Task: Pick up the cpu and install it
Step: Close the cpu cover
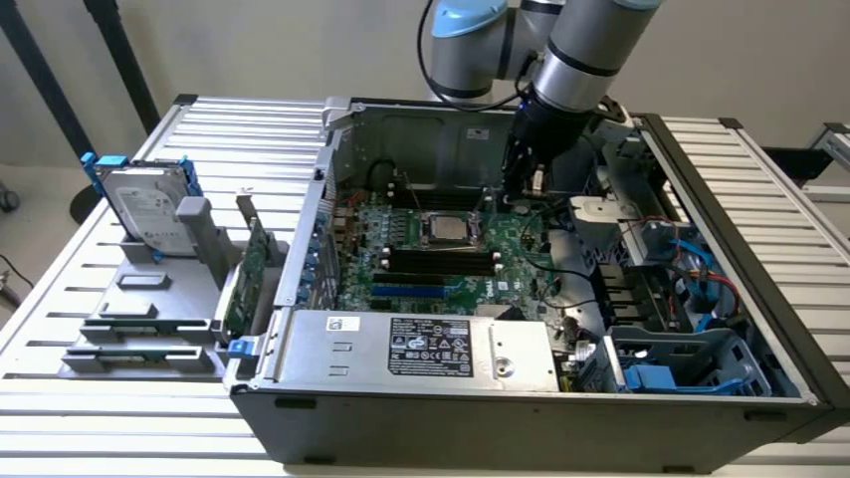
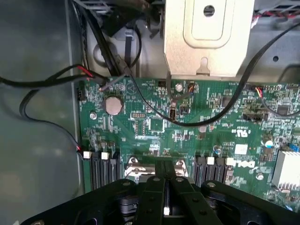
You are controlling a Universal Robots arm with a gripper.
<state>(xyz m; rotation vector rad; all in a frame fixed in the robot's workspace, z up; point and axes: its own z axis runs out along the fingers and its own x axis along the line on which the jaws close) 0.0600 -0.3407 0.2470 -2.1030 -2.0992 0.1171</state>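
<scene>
The cpu [image 1: 445,231] is a small dull silver square lying flat inside the metal-framed socket in the middle of the green motherboard [image 1: 439,284], within the open computer case. My gripper [image 1: 516,202] hangs just above the board, a little to the exterior view's right of the cpu and further back. In the wrist view the black fingers [image 2: 154,197] are pressed together, so the gripper [image 2: 165,187] is shut, and I see nothing held between them. They cover most of the socket; only its metal frame corners [image 2: 135,168] peek out beyond them.
A silver hard drive [image 1: 143,204] in blue brackets stands on a grey rack outside the case, next to an upright green card [image 1: 246,279]. A silver power supply [image 1: 412,349] fills the left part of the case front. A folded metal bracket [image 2: 208,37] and loose black cables [image 2: 117,65] lie to the exterior view's right of the board.
</scene>
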